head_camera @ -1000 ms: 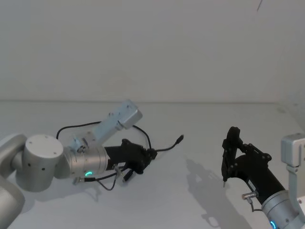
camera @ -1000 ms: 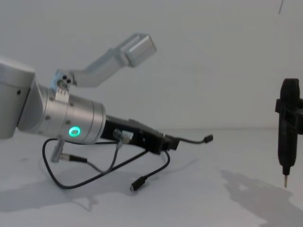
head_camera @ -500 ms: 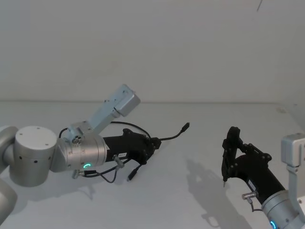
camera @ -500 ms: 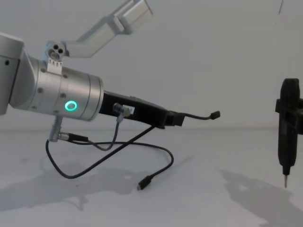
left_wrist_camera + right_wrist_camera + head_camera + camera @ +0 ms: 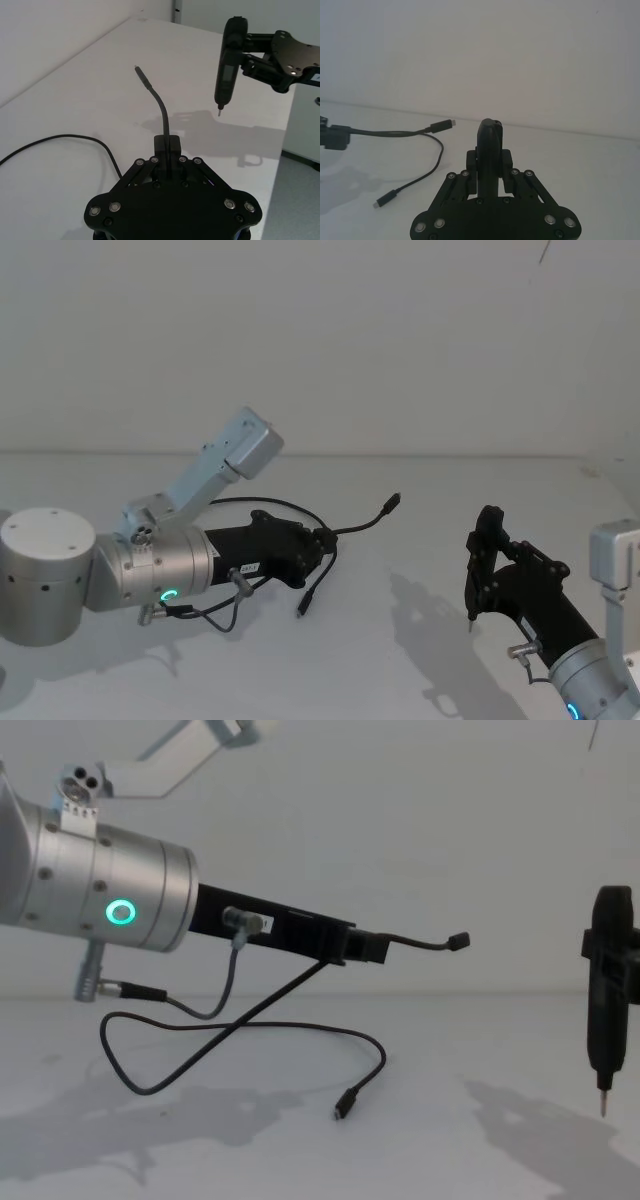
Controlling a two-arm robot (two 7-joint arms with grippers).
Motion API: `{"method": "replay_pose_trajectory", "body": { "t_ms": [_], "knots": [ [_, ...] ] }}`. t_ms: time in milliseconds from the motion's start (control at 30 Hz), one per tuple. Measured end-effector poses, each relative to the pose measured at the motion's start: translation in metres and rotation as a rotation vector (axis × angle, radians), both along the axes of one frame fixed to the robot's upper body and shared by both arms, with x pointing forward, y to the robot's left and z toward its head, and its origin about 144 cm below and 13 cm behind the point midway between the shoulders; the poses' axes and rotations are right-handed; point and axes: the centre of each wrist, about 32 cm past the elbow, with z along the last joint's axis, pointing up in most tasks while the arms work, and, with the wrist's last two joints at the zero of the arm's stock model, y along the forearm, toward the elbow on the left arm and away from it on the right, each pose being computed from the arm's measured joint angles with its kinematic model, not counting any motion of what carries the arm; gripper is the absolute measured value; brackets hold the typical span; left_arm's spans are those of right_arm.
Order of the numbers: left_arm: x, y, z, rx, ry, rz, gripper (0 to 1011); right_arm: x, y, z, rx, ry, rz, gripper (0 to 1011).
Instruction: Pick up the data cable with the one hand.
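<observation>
Fingers (image 5: 345, 942) of our left gripper (image 5: 370, 949) pinch the data cable (image 5: 162, 107) tight, up above the white table (image 5: 480, 1150); one short end juts past the tips, the rest droops in a loop beneath. Off to the right we see our right gripper (image 5: 604, 1070) parked, well apart
</observation>
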Motion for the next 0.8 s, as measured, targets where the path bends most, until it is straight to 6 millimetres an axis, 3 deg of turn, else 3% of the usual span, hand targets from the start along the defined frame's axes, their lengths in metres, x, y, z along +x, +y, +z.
{"method": "replay_pose_trajectory", "body": {
  "t_ms": [433, 800],
  "knots": [
    [-0.017, 0.005, 0.008, -0.007, 0.023, 0.007, 39, 0.001, 0.002, 0.003, 0.012, -0.009, -0.002, 279],
    [-0.022, 0.007, 0.01, -0.009, 0.033, 0.005, 39, 0.015, 0.02, 0.026, 0.104, -0.07, -0.014, 279]
  ]
}}
